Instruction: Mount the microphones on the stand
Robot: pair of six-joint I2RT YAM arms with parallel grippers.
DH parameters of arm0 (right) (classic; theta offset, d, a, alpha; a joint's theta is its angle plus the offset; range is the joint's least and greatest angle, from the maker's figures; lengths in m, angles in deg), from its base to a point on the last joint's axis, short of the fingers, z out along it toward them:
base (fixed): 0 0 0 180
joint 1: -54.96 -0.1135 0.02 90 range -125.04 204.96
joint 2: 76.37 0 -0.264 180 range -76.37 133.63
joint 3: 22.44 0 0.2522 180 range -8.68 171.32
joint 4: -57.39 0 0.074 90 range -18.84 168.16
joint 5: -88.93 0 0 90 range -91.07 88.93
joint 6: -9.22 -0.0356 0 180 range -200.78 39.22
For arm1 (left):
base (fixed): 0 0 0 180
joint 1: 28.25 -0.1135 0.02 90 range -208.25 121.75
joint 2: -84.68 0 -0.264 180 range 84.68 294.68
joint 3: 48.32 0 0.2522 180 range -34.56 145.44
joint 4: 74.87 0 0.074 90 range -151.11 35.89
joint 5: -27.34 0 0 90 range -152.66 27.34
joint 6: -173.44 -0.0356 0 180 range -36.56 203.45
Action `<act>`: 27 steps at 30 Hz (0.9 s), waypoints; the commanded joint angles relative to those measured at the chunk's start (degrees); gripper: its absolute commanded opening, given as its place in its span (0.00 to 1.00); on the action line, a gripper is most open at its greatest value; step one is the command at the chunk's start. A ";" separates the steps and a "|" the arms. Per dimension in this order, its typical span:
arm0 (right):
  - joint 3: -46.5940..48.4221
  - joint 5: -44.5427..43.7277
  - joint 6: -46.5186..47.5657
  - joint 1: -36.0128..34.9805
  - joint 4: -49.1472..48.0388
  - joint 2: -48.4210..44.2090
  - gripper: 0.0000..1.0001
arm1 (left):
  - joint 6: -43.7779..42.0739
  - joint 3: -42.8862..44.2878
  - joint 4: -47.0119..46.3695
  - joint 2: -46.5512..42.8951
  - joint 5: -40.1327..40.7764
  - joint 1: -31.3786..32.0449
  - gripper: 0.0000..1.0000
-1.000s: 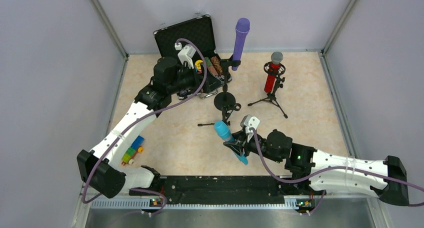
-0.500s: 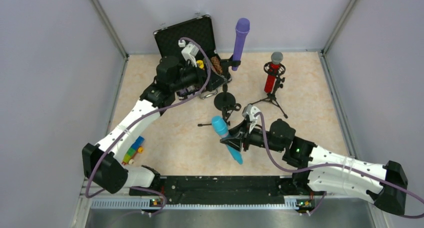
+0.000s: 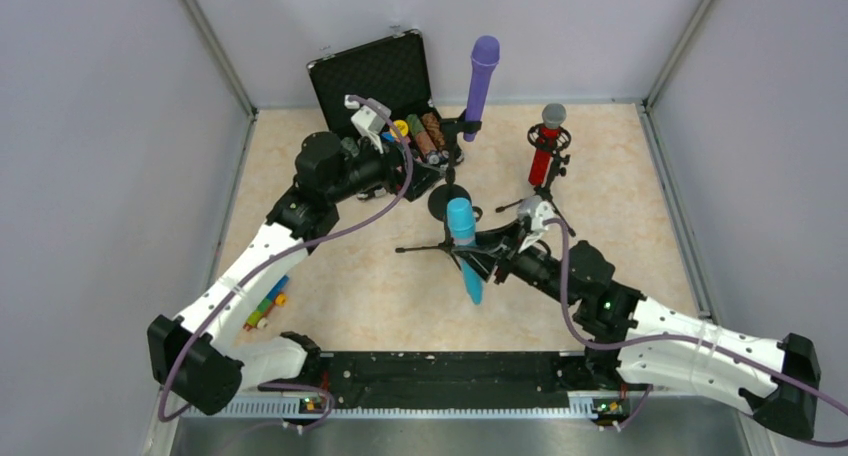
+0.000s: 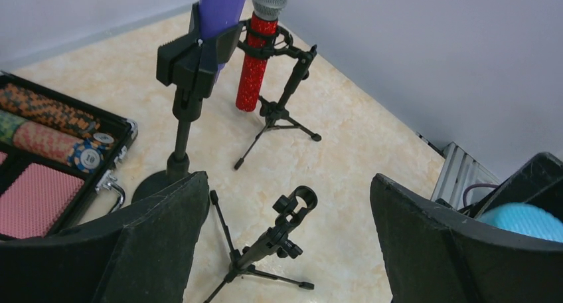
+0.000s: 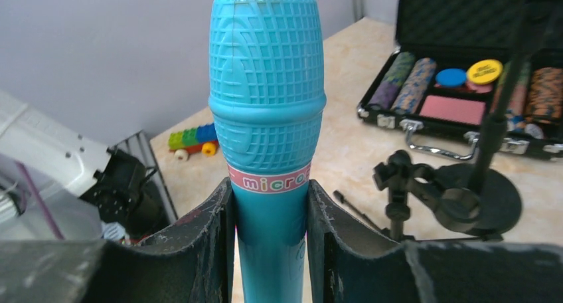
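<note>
My right gripper (image 3: 480,263) (image 5: 269,191) is shut on the light blue microphone (image 3: 461,226) (image 5: 267,103), holding it by the handle with the head up. The microphone hangs just beside the small empty tripod stand (image 3: 428,246) (image 4: 292,213) (image 5: 410,182), whose clip stands empty. The purple microphone (image 3: 481,76) (image 4: 219,4) sits upright in the round-base stand (image 3: 449,202). The glittery red microphone (image 3: 543,158) (image 4: 255,64) sits in another tripod stand. My left gripper (image 3: 418,171) (image 4: 287,178) hovers open above the empty stand, holding nothing.
An open black case of poker chips (image 3: 385,76) (image 4: 46,150) (image 5: 478,84) lies at the back left. A toy block car (image 3: 265,301) (image 5: 192,140) sits near the left arm. Grey walls enclose the table on three sides.
My right arm has carried the blue microphone forward from the near middle to the empty tripod stand and turned it upright. The left gripper has stayed in about the same place.
</note>
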 commanded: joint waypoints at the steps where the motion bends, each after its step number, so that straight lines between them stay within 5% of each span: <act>1: -1.79 -7.12 2.24 0.61 -7.87 -5.22 0.00 | -5.07 -0.80 -4.45 -3.23 1.54 -0.14 0.96; 15: 1.78 -16.57 10.87 0.57 -12.17 -4.19 0.00 | -13.12 -2.54 -2.41 -4.06 -2.28 0.22 0.96; 27: 7.95 -12.96 4.91 6.23 -12.87 1.36 0.00 | -20.54 -3.47 0.94 -6.52 -4.04 5.44 0.99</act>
